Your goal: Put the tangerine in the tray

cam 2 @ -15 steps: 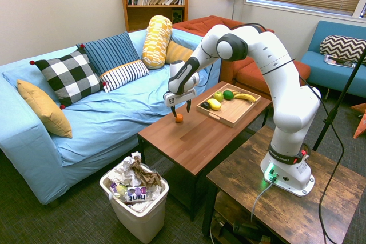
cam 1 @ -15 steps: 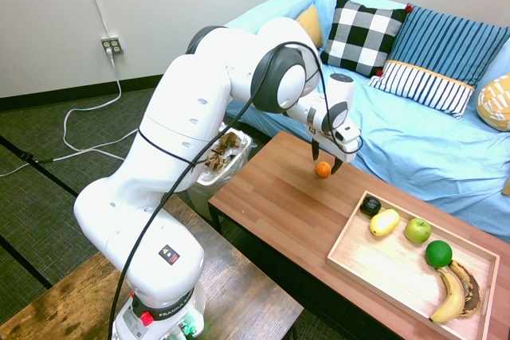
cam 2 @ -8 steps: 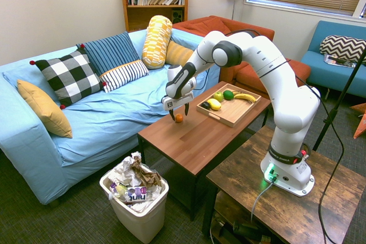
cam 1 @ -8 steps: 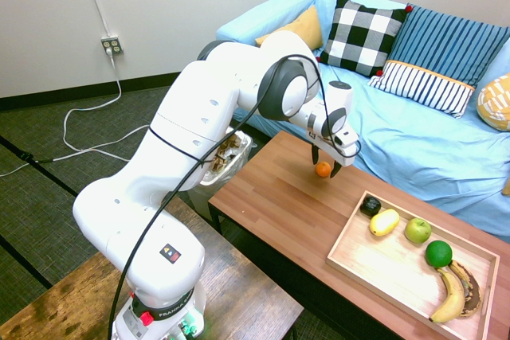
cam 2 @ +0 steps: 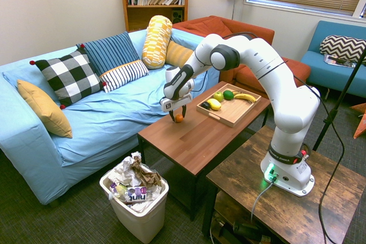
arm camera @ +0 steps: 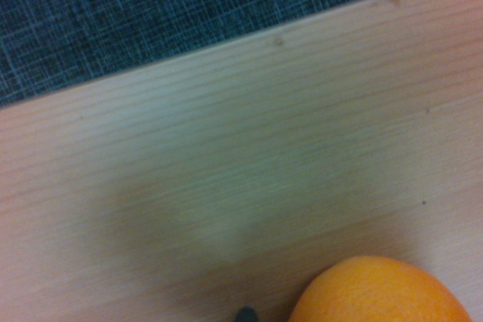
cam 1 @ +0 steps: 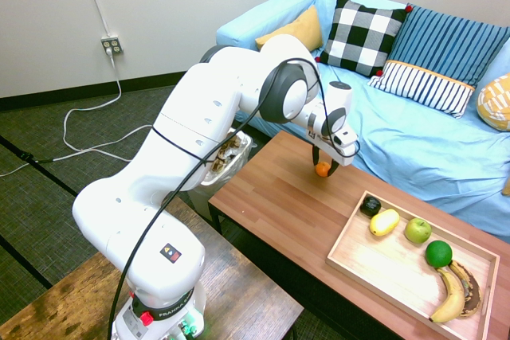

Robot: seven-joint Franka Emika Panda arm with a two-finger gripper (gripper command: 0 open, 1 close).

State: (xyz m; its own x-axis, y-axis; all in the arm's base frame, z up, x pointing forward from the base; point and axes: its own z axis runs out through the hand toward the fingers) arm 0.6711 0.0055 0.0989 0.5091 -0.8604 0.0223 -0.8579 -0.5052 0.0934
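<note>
At the sofa-side edge of the coffee table (cam 1: 279, 197), the claw (cam 1: 323, 168) straddles the tangerine (cam 1: 322, 170), whether pinching it I cannot tell, well apart from the tray (cam 1: 351, 256), so carrying remains.

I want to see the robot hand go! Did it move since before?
Yes. The gripper came down around the tangerine and slid slightly away from the tray, toward the table's sofa-side edge.
</note>
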